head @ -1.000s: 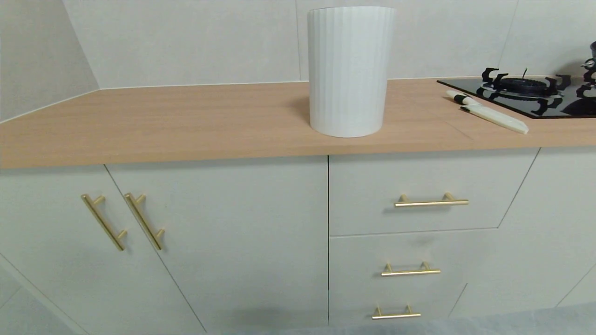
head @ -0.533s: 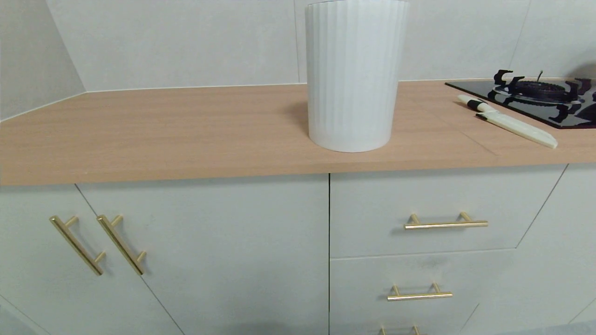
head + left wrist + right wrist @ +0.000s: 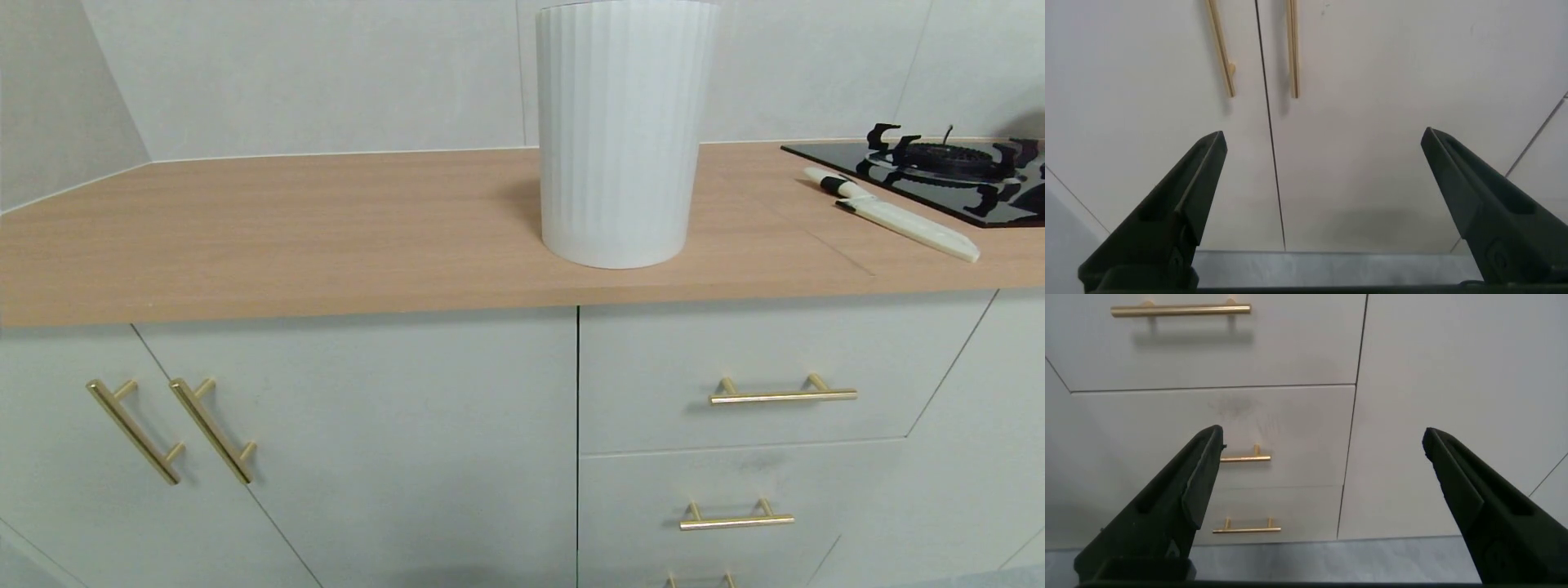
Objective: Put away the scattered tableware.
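My view has closed in and steadied; the knife [image 3: 894,216] lies upper right, left fingers [image 3: 1176,220] and right fingers [image 3: 1167,514] wide open, empty.

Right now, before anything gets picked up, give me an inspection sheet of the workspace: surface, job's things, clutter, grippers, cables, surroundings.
Surface: wooden countertop, bare to the left of the container.
Job's things: a knife lies flat on the counter beside the hob, to the right of the ribbed white container and apart from it; the container stands upright near the front edge.
Clutter: nothing seen.
Grippers: left gripper open, empty, facing the cabinet doors; right gripper open, empty, facing the drawers.
Cables: nothing seen.
Surroundings: gas hob at the counter's right end; tiled wall behind; doors and drawers shut, with gold handles.
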